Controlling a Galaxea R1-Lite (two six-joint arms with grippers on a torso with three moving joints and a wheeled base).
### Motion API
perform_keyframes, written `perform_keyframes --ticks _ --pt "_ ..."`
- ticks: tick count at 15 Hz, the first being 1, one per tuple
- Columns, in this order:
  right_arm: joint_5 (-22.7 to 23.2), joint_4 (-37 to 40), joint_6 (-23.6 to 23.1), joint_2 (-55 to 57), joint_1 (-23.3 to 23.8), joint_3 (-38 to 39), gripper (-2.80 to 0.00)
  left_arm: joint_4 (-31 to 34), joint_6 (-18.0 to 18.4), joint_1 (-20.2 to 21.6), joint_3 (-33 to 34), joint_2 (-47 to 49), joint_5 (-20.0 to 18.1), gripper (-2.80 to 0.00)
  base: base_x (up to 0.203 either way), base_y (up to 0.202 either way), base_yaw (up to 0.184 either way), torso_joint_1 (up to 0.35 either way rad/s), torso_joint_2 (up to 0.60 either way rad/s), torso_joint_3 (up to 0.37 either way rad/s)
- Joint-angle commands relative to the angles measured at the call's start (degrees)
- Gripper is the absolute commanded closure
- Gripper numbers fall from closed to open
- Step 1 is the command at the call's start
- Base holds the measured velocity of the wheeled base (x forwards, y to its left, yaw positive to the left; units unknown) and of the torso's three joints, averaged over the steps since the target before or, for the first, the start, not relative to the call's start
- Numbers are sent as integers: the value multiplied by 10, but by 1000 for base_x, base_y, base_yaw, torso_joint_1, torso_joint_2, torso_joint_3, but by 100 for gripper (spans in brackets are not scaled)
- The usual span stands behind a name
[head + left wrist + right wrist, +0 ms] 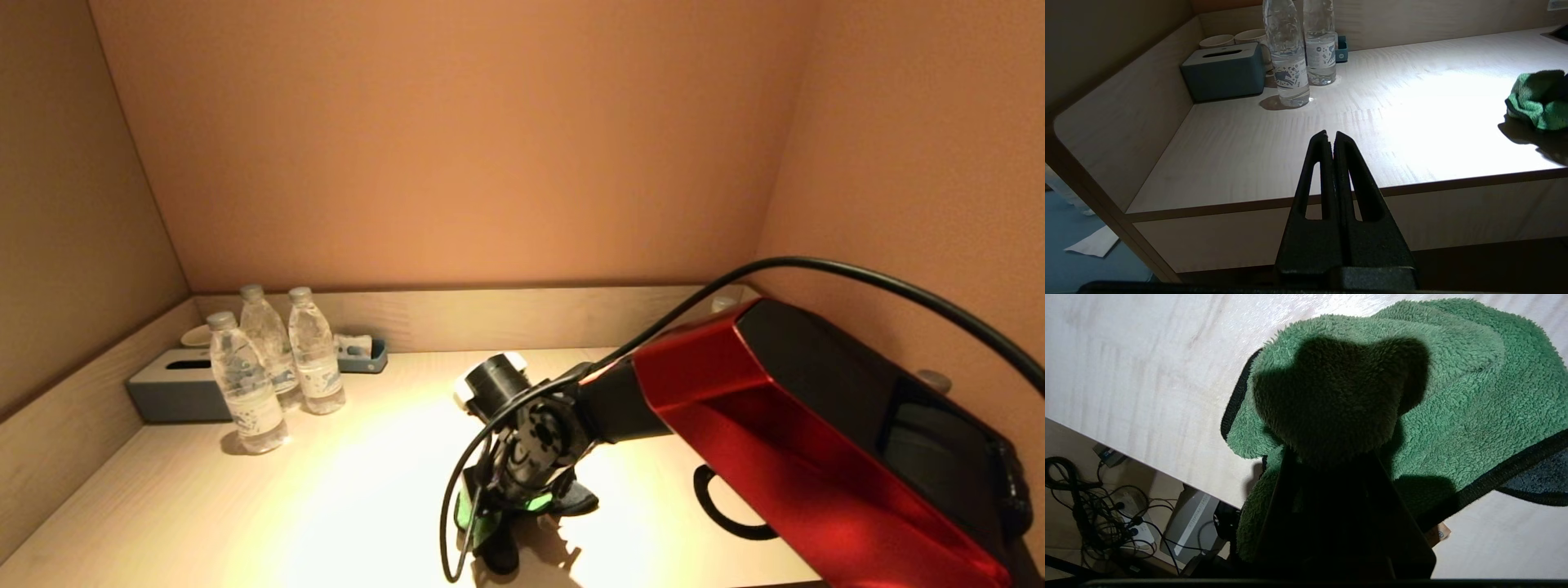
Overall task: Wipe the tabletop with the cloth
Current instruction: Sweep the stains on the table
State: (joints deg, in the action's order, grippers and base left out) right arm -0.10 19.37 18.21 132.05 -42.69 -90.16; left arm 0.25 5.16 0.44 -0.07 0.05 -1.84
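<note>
A fluffy green cloth (pixel 471 513) with a black edge lies bunched on the pale wooden tabletop (pixel 326 498), close to its front edge. It also shows in the left wrist view (pixel 1539 102) and fills the right wrist view (pixel 1470 388). My right gripper (pixel 506 527) points down into the cloth and is shut on a fold of it (pixel 1331 457); the cloth hides its fingertips. My left gripper (pixel 1331 136) is shut and empty, parked in front of the table's front left edge. It is out of the head view.
Three water bottles (pixel 245 392) stand at the back left beside a grey-blue tissue box (pixel 167 390), a small tray (pixel 363 356) and cups (pixel 1216 41). Walls enclose three sides. A black cable loop on my right arm shows right of the cloth. Cables (pixel 1094 506) hang under the table.
</note>
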Motion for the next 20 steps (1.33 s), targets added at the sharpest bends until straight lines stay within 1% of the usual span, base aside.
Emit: perform_keyframes --ticks 1,2,3,4,5,6,8,12,13,17,18,19,20 --pt "-103 13 -1 17 -26 -3 0 0 0 0 0 0 0 0 0 0 0 0 0 0" --pt "-106 14 -2 18 -27 -4 0 0 0 0 0 0 0 0 0 0 0 0 0 0" --pt "-130 14 -5 26 -33 -7 0 0 0 0 0 0 0 0 0 0 0 0 0 0" --pt "-195 13 -10 38 -39 -12 0 0 0 0 0 0 0 0 0 0 0 0 0 0" --pt "-248 13 -14 51 -44 -21 0 0 0 0 0 0 0 0 0 0 0 0 0 0" --pt "-260 14 -16 59 -47 -42 0 0 0 0 0 0 0 0 0 0 0 0 0 0" --pt "-261 16 -18 73 -48 -63 0 0 0 0 0 0 0 0 0 0 0 0 0 0" --pt "-260 61 -20 131 -48 -196 0 0 0 0 0 0 0 0 0 0 0 0 0 0" --pt "-253 62 -31 142 -48 -205 0 0 0 0 0 0 0 0 0 0 0 0 0 0" --pt "-242 51 -35 148 -48 -205 0 0 0 0 0 0 0 0 0 0 0 0 0 0" --pt "-234 47 -36 148 -48 -205 0 0 0 0 0 0 0 0 0 0 0 0 0 0" --pt "-215 38 -37 146 -48 -205 0 0 0 -1 0 0 0 0 0 0 0 0 0 0" --pt "-211 34 -38 145 -48 -205 0 0 0 0 0 0 0 0 0 0 0 0 0 0"
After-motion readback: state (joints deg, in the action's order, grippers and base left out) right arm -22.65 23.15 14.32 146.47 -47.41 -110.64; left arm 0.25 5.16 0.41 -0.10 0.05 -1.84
